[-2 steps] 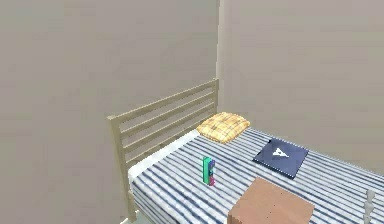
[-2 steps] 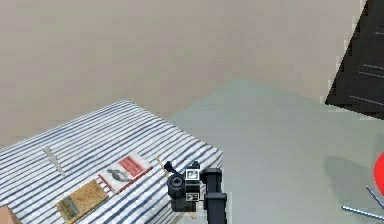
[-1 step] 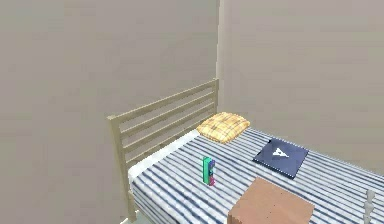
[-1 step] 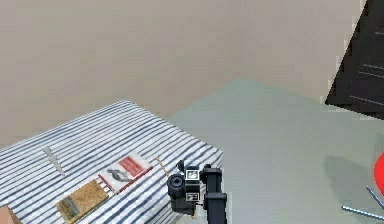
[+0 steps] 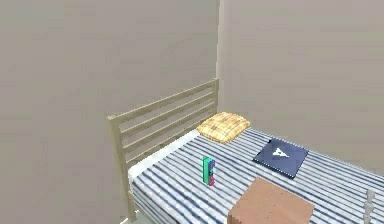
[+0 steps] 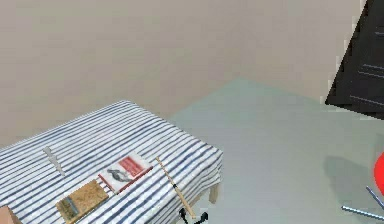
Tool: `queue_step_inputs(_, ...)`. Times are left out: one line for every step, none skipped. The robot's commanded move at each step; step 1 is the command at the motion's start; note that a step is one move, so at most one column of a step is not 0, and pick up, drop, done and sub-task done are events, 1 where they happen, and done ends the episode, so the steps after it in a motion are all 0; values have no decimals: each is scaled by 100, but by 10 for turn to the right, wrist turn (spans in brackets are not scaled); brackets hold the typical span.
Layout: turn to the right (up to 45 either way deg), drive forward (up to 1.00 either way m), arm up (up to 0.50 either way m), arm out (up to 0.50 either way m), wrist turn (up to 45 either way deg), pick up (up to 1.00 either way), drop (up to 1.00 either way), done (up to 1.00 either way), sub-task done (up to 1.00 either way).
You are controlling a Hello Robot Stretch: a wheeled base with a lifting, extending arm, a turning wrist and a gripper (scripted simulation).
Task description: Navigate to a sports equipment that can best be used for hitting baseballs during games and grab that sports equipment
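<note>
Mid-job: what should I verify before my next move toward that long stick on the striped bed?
1. Target seen: long tan stick lies on the striped bed, near its edge: ok.
2. End effector near the stick's near end: ok.
3. End effector touching the stick: cannot tell.
4. End effector holding anything: cannot tell.
5. Stick apart from the booklet beside it: cannot tell.

No words or numbers can be read. On the bed (image 5: 180, 182), a dark blue flat thing (image 5: 281, 155) has a pale mark. A red and white book (image 6: 124, 172) on the bed has print too small to read.
</note>
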Motion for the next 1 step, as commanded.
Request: queue_step_inputs(0, 0, 0, 0, 0, 100, 0, 0, 0)
